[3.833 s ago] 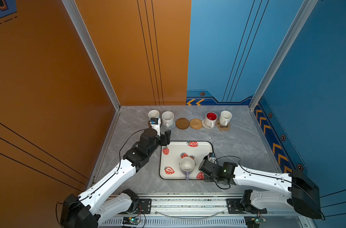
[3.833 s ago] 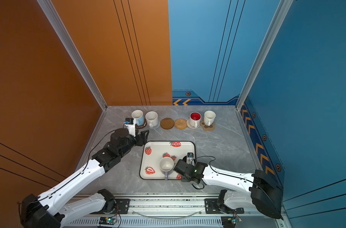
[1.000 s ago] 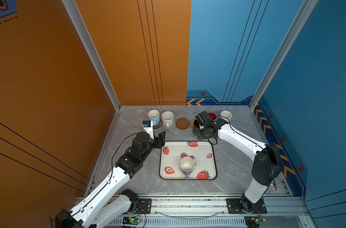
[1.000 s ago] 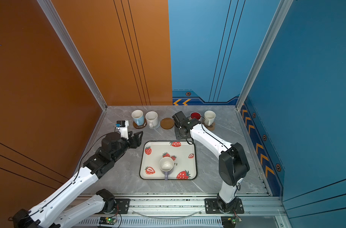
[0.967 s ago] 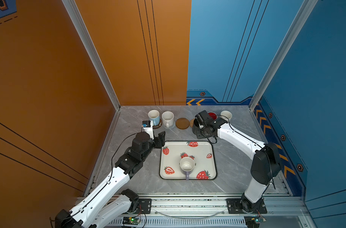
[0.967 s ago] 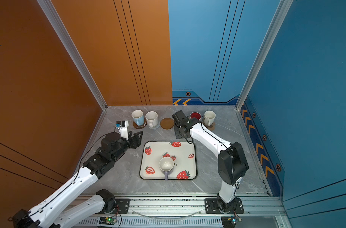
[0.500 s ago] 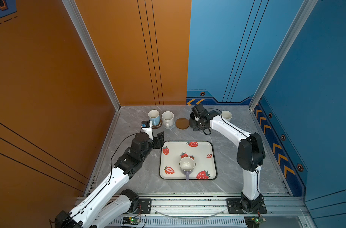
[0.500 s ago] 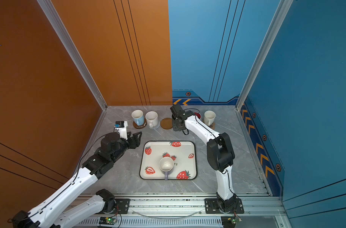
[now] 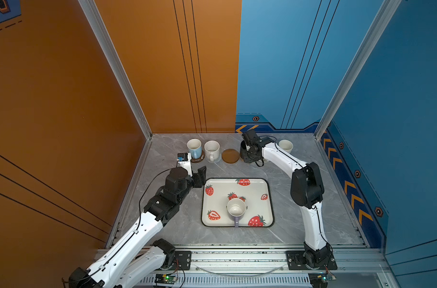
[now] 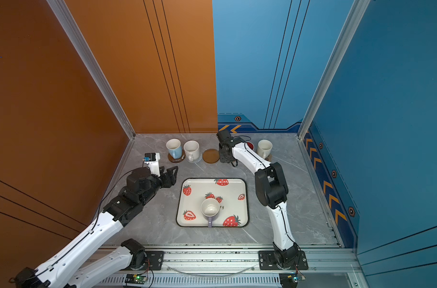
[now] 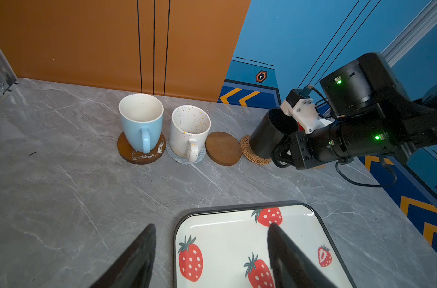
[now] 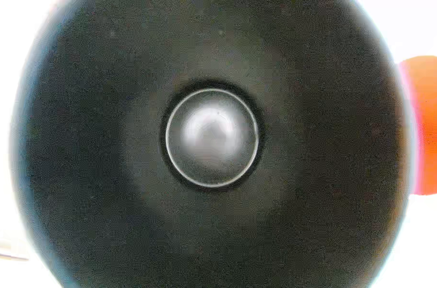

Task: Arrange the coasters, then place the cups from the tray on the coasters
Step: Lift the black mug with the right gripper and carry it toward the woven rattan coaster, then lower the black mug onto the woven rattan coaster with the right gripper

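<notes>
black mug (image 11: 269, 134): tilted, clamped in the right fingers (image 11: 294, 147), base just over the rattan coaster (image 11: 249, 152) (not sitting flat yet, I think)
left fingers (image 11: 137, 259): wide, empty, by the tray's far-left corner
tray (image 9: 267, 189): holds only the lavender mug (image 9: 236, 208), handle toward the robot, left arm nearer
brown disc (image 9: 230, 156): bare

Both top views are bright and sharp, lit from overhead; the arms cast soft shadows on the desk (image 9: 187, 232). In the left wrist view the left claw (image 11: 211, 227) is blurred and the tray (image 11: 227, 239) shows glare. The right wrist view is grainy inside the black cup (image 12: 87, 149), with the surroundings blown out white.
</notes>
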You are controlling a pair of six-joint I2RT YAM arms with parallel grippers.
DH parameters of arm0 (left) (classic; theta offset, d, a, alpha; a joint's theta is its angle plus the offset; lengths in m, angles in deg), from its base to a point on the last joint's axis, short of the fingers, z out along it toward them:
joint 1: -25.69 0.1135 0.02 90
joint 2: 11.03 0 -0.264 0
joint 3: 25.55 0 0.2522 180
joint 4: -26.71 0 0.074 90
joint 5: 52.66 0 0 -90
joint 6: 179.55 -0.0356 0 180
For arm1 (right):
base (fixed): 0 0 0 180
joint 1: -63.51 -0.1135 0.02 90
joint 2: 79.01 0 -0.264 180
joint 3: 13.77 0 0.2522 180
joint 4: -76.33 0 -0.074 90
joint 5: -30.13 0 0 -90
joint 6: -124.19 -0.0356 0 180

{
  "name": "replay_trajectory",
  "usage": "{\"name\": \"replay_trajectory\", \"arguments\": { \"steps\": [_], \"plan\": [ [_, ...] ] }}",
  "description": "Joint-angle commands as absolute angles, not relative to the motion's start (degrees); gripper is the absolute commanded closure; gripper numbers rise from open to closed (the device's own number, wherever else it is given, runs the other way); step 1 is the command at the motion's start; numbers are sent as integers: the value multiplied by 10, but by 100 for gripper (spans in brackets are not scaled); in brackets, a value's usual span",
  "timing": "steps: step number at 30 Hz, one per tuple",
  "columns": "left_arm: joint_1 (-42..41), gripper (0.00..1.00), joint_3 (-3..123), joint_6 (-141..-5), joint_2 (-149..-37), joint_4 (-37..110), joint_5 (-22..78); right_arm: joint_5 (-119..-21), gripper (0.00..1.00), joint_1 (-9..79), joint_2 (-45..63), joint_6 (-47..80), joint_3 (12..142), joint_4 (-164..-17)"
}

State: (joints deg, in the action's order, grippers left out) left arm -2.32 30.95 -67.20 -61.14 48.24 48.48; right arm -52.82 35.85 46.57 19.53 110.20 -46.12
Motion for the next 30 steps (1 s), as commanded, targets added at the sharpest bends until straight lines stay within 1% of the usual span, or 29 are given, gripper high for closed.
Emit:
{"name": "replay_trajectory", "arguments": {
  "steps": [1, 30],
  "plan": [
    [-16, 29, 305, -673, -603, 496, 498, -520, 100, 364, 462, 209, 1132, -476],
    [-10, 28, 303, -671, -607, 495, 495, -527, 100, 385, 508, 209, 1156, -496]
  ]
}}
